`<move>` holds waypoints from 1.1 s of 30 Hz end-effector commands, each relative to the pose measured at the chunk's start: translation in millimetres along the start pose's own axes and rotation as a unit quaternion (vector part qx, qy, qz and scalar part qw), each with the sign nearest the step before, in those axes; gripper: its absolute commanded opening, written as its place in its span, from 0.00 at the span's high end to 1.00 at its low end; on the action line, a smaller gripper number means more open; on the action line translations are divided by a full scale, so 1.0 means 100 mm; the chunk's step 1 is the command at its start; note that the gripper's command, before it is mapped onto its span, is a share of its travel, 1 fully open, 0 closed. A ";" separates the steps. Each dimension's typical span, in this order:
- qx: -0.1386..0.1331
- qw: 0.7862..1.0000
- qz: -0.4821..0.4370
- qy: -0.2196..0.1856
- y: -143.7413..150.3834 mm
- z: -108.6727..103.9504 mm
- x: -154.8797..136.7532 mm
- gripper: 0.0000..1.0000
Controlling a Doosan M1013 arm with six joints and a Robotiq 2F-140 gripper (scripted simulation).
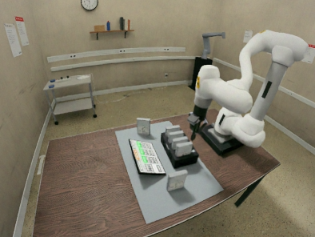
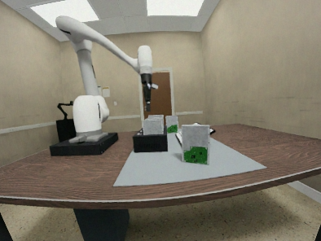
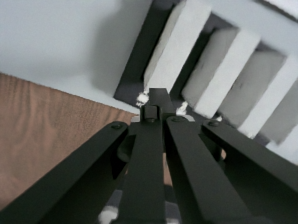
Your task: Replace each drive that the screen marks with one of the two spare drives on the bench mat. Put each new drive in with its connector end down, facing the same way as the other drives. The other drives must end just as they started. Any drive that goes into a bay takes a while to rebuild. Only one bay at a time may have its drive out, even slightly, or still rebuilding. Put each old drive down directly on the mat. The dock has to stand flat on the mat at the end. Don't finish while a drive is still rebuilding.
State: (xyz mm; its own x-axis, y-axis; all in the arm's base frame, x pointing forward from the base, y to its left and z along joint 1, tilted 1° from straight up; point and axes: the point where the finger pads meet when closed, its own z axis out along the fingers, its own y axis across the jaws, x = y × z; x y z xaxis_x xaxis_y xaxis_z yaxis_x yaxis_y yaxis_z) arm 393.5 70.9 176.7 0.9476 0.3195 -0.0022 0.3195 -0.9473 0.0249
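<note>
- The gripper (image 1: 193, 136) hangs above the table beside the right edge of the dock (image 1: 179, 154), its fingers pressed fully together with nothing between them.
- In the wrist view the closed fingertips point at the corner of the dock near its first drive (image 3: 176, 46).
- The dock stands flat on the gray mat (image 1: 160, 192) with four drives upright in its bays.
- One spare drive (image 1: 143, 126) stands on the far part of the mat; the other spare drive (image 1: 177, 180) stands on the near part.
- The screen (image 1: 146, 156) lies on the mat just left of the dock, showing green and white cells.
</note>
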 end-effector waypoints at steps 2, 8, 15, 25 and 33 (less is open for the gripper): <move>0.007 0.988 -0.157 0.003 0.11 0.00 0.22 0.90; 0.000 0.958 -0.287 0.004 0.20 0.01 0.39 0.90; 0.000 0.911 -0.412 0.005 0.21 0.02 0.42 0.11; 0.014 0.854 -0.521 0.010 0.21 0.02 0.42 0.11; 0.014 0.854 -0.521 0.010 0.21 0.02 0.42 0.11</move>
State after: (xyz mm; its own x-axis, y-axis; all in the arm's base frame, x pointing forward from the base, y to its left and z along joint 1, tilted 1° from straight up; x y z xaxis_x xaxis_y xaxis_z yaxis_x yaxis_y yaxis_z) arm 439.3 64.2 175.0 0.1508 0.9885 0.0075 0.9886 -0.1508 -0.0040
